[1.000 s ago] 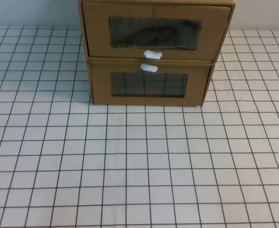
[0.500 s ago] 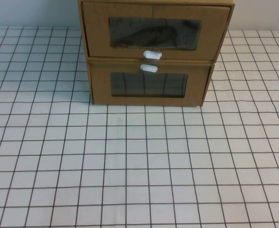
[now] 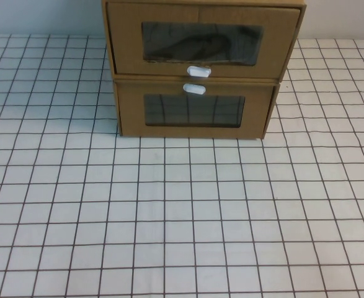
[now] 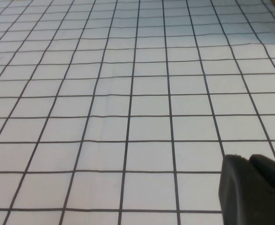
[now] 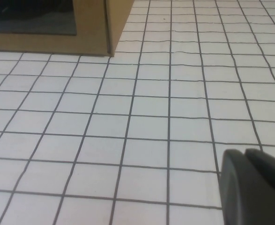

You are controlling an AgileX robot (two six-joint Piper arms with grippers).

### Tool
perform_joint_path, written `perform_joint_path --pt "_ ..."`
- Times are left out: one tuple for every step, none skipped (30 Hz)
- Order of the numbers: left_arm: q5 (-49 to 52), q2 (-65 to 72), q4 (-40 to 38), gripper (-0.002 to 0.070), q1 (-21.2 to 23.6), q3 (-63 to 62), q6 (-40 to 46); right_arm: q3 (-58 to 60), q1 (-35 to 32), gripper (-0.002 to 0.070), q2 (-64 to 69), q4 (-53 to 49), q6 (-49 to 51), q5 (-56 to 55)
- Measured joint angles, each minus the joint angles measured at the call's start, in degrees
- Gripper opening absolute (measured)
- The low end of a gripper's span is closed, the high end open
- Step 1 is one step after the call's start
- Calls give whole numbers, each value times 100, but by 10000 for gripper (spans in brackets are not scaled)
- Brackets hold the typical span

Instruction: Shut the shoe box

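Note:
The shoe box (image 3: 203,40) is the upper of two stacked brown cardboard boxes at the back centre of the table. Its clear window (image 3: 201,43) shows a dark shape inside, and its white pull tab (image 3: 199,71) sits just below the window. Its drawer front stands slightly forward of the box beneath. Neither arm shows in the high view. My left gripper (image 4: 248,160) is shut and empty above bare gridded table. My right gripper (image 5: 245,153) is shut and empty, a short way in front of the stack's right corner.
The lower cardboard box (image 3: 194,112) has its white tab (image 3: 194,89) above its window and rests on the table; its corner shows in the right wrist view (image 5: 92,28). The white table with black grid lines (image 3: 182,211) spreads in front and to both sides.

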Motion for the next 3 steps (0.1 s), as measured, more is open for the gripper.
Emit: perform_joint_path --pt "0 0 0 -2 0 0 0 0 0 -13 0 0 0 0" --pt "0 0 0 -2 0 0 0 0 0 -13 0 0 0 0" --pt "0 0 0 -2 0 0 0 0 0 -13 0 0 0 0"
